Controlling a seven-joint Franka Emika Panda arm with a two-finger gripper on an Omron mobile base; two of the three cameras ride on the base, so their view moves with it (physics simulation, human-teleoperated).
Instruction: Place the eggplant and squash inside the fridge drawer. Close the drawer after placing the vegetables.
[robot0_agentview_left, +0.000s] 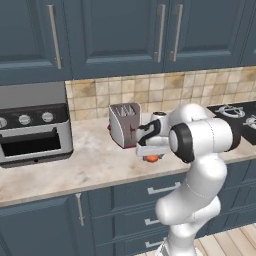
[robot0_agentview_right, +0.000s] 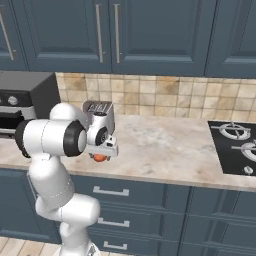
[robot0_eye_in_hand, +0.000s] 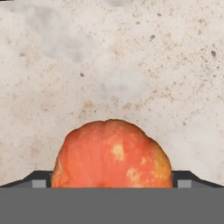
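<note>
Speckled beige counter (robot0_agentview_left: 75, 165) runs under dark blue cabinets (robot0_agentview_left: 115, 35), and the arm folds over it with its elbow high and its wrist turned straight down. At the wrist's end the claw (robot0_eye_in_hand: 112, 181) points at the stone, jaws spread wide, one fingertip (robot0_eye_in_hand: 39, 183) on each side of the squash (robot0_eye_in_hand: 112, 155). This orange, yellow-flecked squash sits on the counter directly below the claw and between its tips; whether the tips touch it I cannot tell. Just behind the claw, toward the tiled wall, stands a toaster (robot0_agentview_left: 124, 124). Off to the claw's left is a toaster oven (robot0_agentview_left: 34, 122); well to its right, the black cooktop (robot0_agentview_right: 235, 145).
</note>
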